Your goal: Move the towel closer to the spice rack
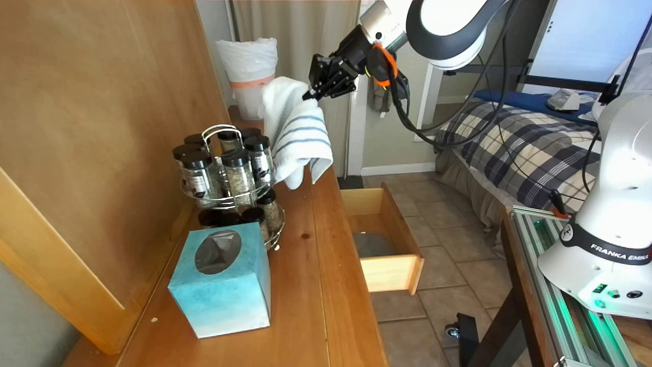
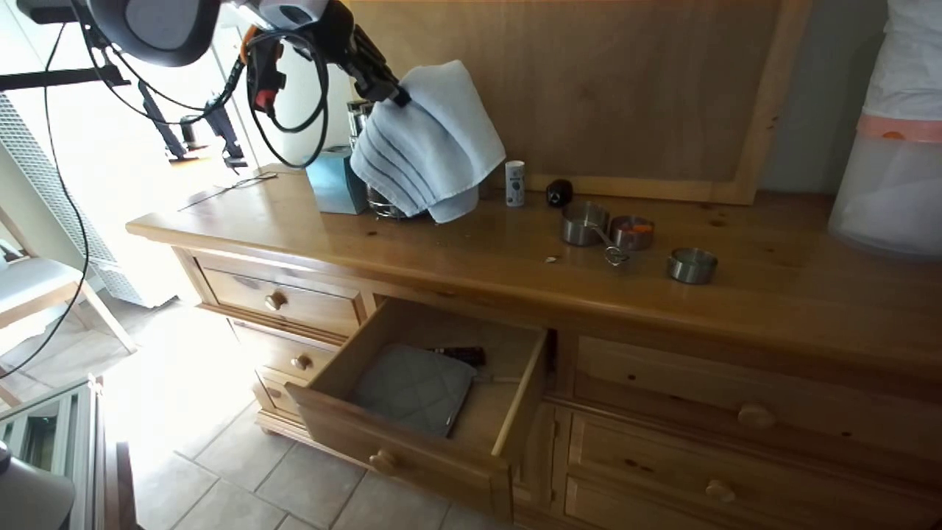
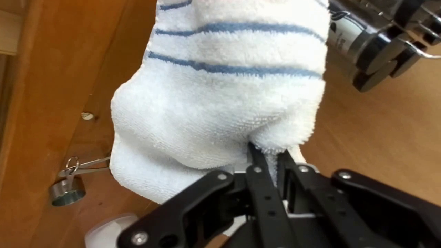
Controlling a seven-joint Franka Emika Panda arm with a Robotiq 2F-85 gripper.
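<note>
The towel is thick white terry, its looped pile plain in the wrist view, crossed by thin blue stripes and hanging in soft folds above the surface, near the spice rack; whether towel and rack touch, I cannot tell. The black hand is narrow, its two fingers pinching a gathered fold of the towel. The rack is round, two tiers of bright bent wire, carrying glass jars with black caps. Close by stands a cube-like tissue box, turquoise fading to white. The surface is honey-coloured wood, knotted and glossy, with a smooth wooden panel behind. Farther along sit round steel measuring cups. A pulled-out drawer holds a grey quilted pad. Beyond are floor tiles, a plaid-covered bed and a pale, hanging curtain
</note>
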